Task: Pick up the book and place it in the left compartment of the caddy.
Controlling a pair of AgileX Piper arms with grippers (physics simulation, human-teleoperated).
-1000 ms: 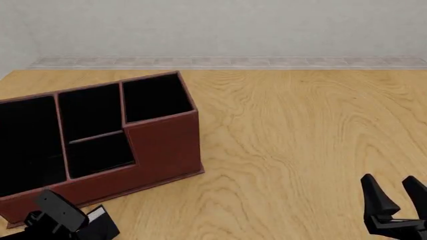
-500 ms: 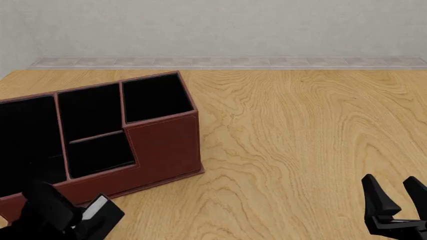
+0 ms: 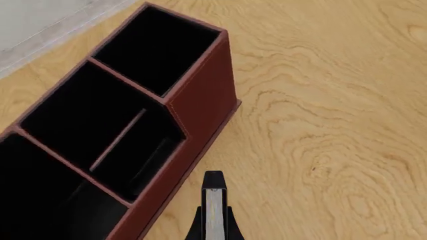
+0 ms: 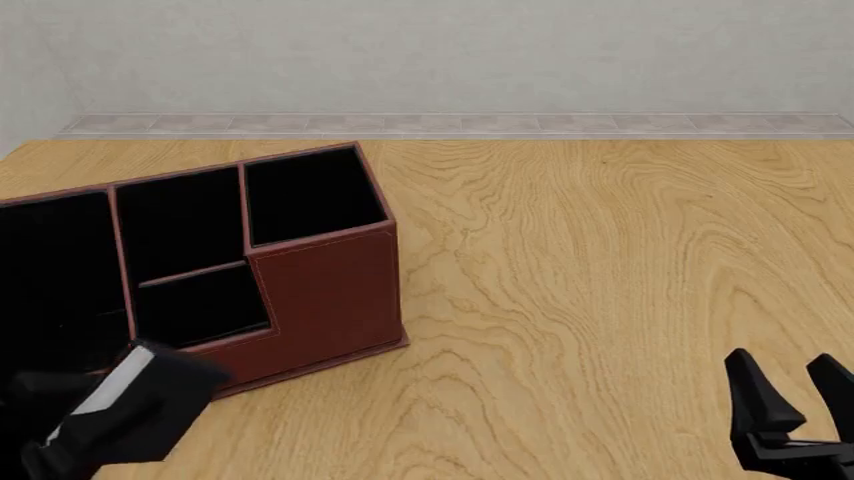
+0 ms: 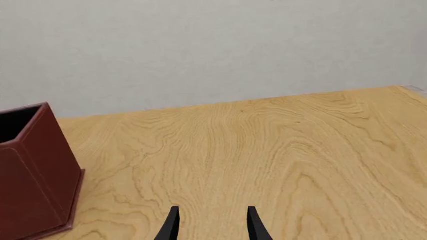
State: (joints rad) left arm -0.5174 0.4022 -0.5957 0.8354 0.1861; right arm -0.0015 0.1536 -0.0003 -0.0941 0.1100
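Light wood-grain table (image 4: 601,300) is running back to a pale tiled strip and a plain grey-white wall (image 4: 427,50).

The caddy (image 4: 327,290) is sitting on the table's left part, angled, tall square end toward the centre; the left compartment (image 4: 47,280) is lying at its low end, partly cut by the frame edge.

In the front view the book (image 4: 127,400) is showing as a black slab with a white page edge, tilted, overlapping the caddy's low front wall — whether it is touching that wall cannot be told. The left wrist view is adding what the front view hides: the left gripper (image 3: 214,220) is clamped on the book, white edge between the fingers, just outside the stitched front wall, not in any compartment.

The right gripper (image 4: 794,405) is hanging low at the near right, fingers parted and holding nothing — the right wrist view (image 5: 212,222) is showing bare table between them, the caddy's tall end well apart.
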